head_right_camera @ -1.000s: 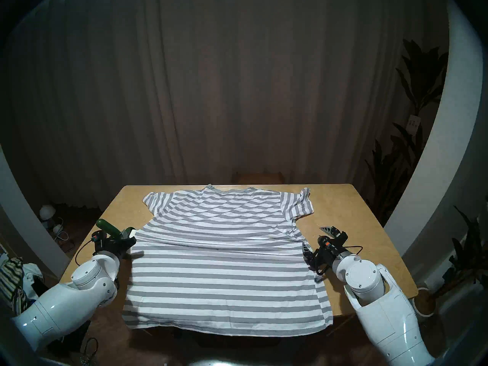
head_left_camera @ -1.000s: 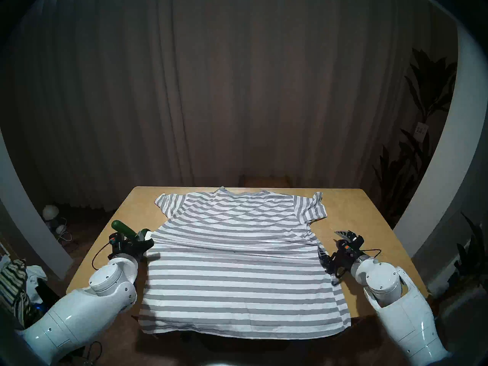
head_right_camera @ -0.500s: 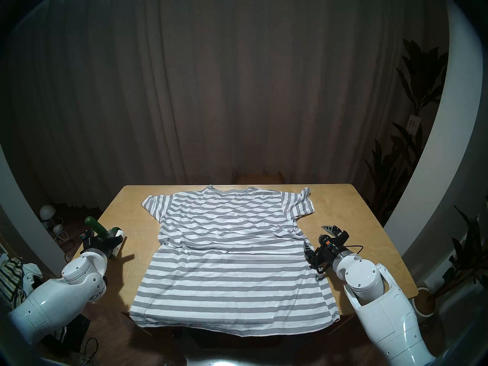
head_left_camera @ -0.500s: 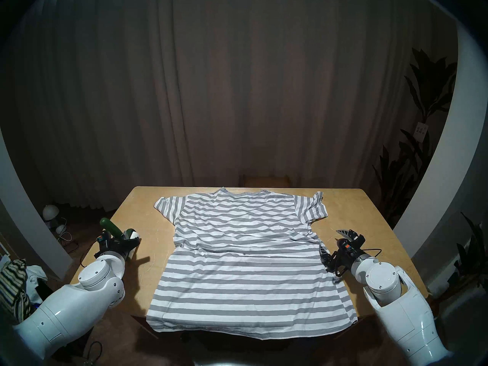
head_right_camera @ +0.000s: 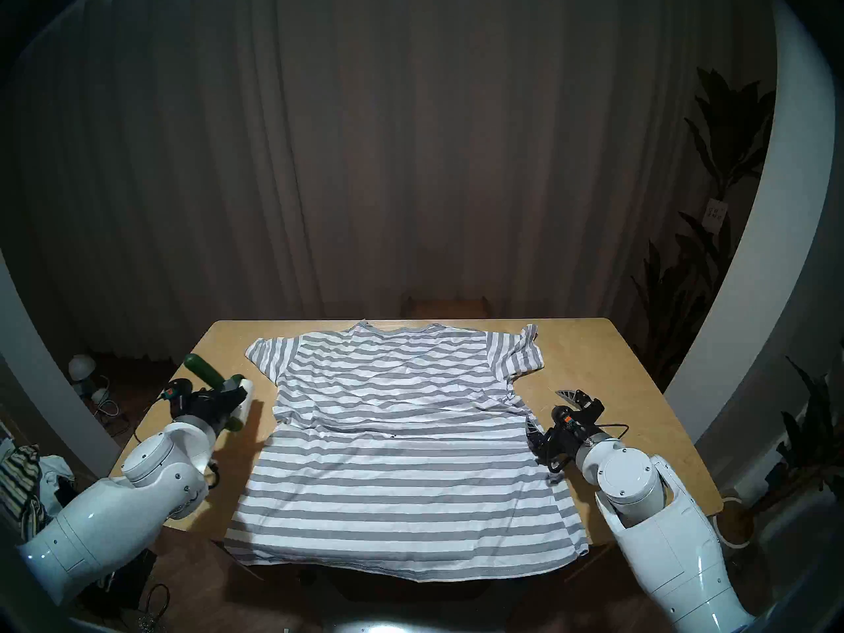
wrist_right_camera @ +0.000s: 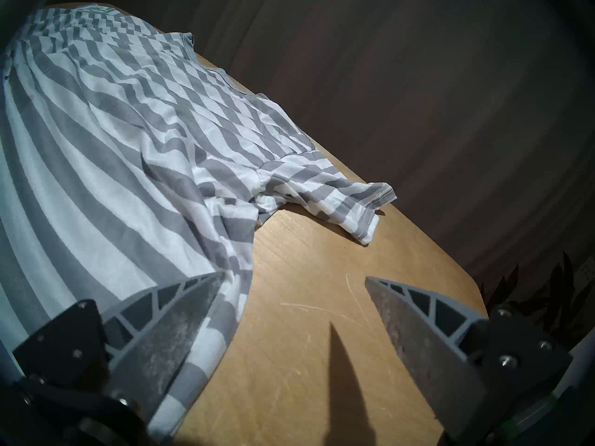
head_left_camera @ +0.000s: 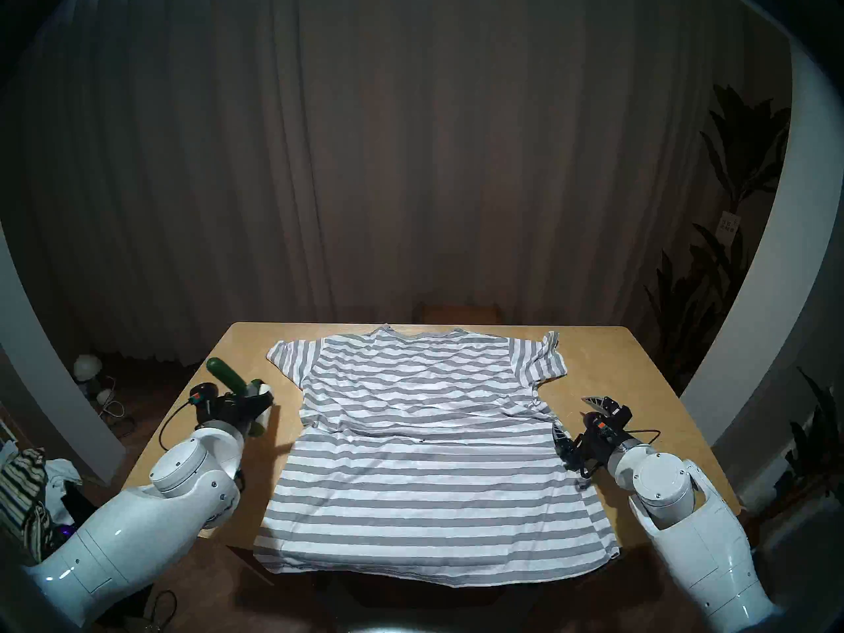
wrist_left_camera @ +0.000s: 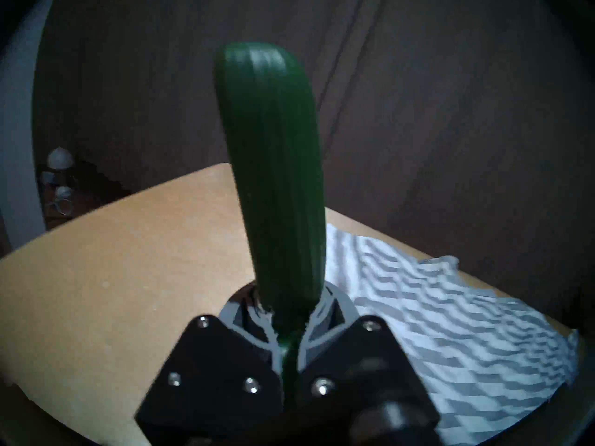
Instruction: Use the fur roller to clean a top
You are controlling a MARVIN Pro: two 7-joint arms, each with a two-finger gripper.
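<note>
The grey-and-white striped top lies flat on the wooden table, collar at the far edge and hem hanging over the near edge. My left gripper is shut on the fur roller. Its dark green handle sticks up and away. Its white roll is over bare table, left of the top and apart from it. My right gripper is open at the top's right side. In the right wrist view one finger lies on the top's edge.
A dark-and-cream striped cloth pile sits on the floor at the left. Potted plants stand at the right. A low wooden stool is behind the table, and small white lamps are on the floor at the left.
My left gripper pulled the roller left off the top's left edge, then moved forward and right. The top's left side slid back to the right. The right arm has not moved.
</note>
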